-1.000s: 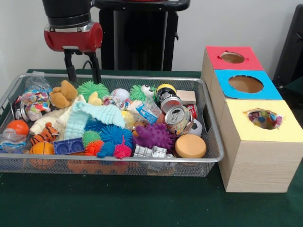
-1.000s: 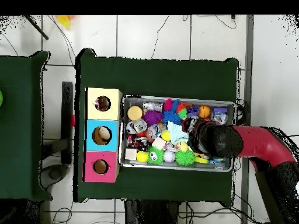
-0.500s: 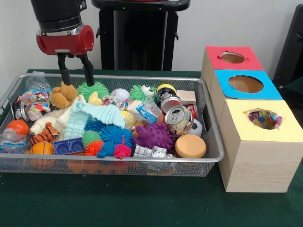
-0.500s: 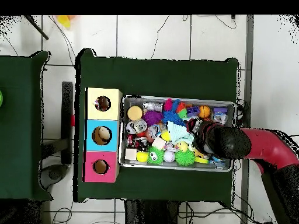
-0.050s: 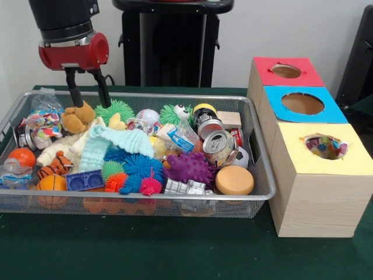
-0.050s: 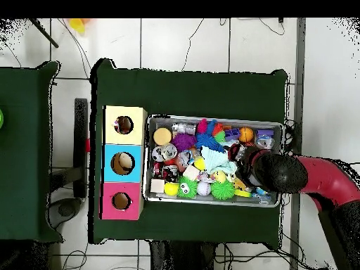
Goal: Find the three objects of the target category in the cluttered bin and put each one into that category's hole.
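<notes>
Front view, left to right: wire bin (image 5: 256,146) on the green worktop (image 5: 145,251), packed full. At its left end an orange ball (image 5: 22,156), a basketball-print ball (image 5: 52,182), a clear bag of coloured bits (image 5: 42,119) and a tiger plush (image 5: 55,164). Claw (image 5: 87,93) hangs above the bin's back left corner, two black fingers (image 5: 74,90) spread apart, nothing between them; tips just above the brown teddy (image 5: 78,116). Beside the teddy a green spiky ball (image 5: 115,109), a pale mint knitted cloth (image 5: 119,143) draped over other toys, a blue block (image 5: 85,180) near the front wall. Mid-bin: blue spiky ball (image 5: 140,165), purple spiky toy (image 5: 189,167), crushed can (image 5: 218,146), tan round disc (image 5: 234,179) at the front right. Right of the bin, touching or just beside it, a wooden box row: yellow-top box (image 5: 326,169) nearest, its hole showing coloured items; blue-top box (image 5: 303,105) behind; red-top box (image 5: 285,71) farthest. Overhead view: red arm (image 6: 323,179) covers the bin's right end.
</notes>
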Robot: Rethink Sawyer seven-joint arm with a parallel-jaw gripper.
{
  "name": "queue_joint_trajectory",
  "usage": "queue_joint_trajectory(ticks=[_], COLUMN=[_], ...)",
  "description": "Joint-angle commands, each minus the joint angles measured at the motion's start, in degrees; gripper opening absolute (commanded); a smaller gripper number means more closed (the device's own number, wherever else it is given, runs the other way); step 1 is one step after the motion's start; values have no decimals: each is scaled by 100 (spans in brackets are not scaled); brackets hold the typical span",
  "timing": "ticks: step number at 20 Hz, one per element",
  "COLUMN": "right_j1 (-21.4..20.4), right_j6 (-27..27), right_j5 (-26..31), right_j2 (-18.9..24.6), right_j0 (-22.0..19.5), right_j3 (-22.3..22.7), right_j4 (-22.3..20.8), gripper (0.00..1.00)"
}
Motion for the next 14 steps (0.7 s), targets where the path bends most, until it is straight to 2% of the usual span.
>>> queue_joint_trajectory(ticks=[1,9,14], right_j1=[258,387,208], right_j6=[-1950,-1974,-2183], right_j5=[507,317,579], right_j2=[342,353,475], right_j0=[-20,-193,-344], right_j3=[-229,-43,-106], right_j4=[-389,-545,-547], gripper=[100,100,100])
